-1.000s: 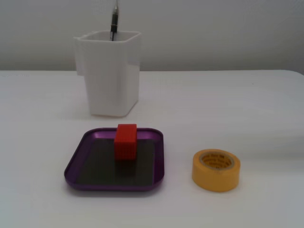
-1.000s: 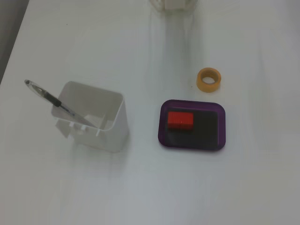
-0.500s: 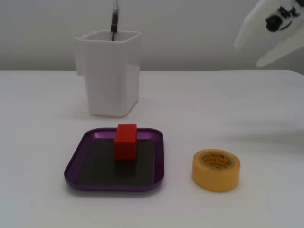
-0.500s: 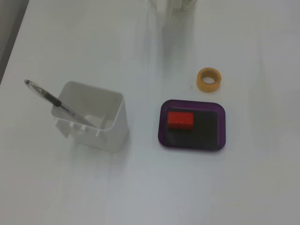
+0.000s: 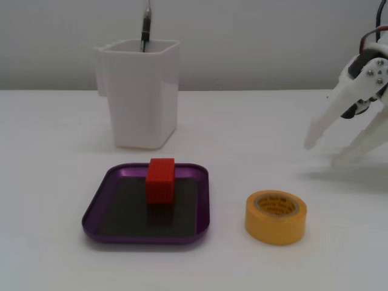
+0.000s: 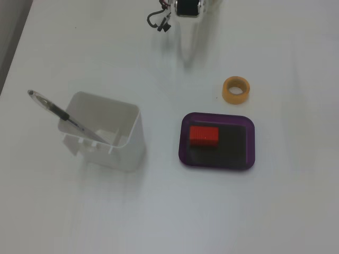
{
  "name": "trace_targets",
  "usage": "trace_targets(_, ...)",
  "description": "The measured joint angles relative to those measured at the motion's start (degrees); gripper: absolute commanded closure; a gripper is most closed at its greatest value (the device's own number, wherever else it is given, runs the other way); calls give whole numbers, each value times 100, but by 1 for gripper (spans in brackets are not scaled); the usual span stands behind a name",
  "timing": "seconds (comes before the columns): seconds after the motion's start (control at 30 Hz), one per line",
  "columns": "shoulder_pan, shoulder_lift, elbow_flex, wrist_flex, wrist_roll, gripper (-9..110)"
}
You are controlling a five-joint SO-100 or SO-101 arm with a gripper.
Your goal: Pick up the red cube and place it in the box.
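Left to right in a fixed view: cup [image 5: 143,92] upper left; box [image 5: 97,209] lower centre, with the cube [image 5: 160,180] standing upright inside, toward its rear. The cube looks light, rigid and ribbed, so likely easy to pinch across opposite sides. Tape [image 5: 276,217] sits right of the box. Gripper [image 5: 332,150], far right, is half open and empty.

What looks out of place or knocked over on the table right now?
Nothing stands out. The red cube stands upright inside the purple tray, the white cup is upright with a pen leaning in it, and the yellow tape roll lies flat beside the tray. The gripper is open, clear of everything.
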Motion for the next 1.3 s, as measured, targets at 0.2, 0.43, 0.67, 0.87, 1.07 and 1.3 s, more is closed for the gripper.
trace_targets(0.2,0,0,0,158,0,102)
trace_targets(0.43,0,0,299,211,0,102)
trace_targets(0.67,0,0,466,202,0,102)
trace_targets(0.87,0,0,475,202,0,102)
trace_targets(1.07,0,0,475,202,0,102)
trace_targets(1.3,0,0,475,193,0,102)
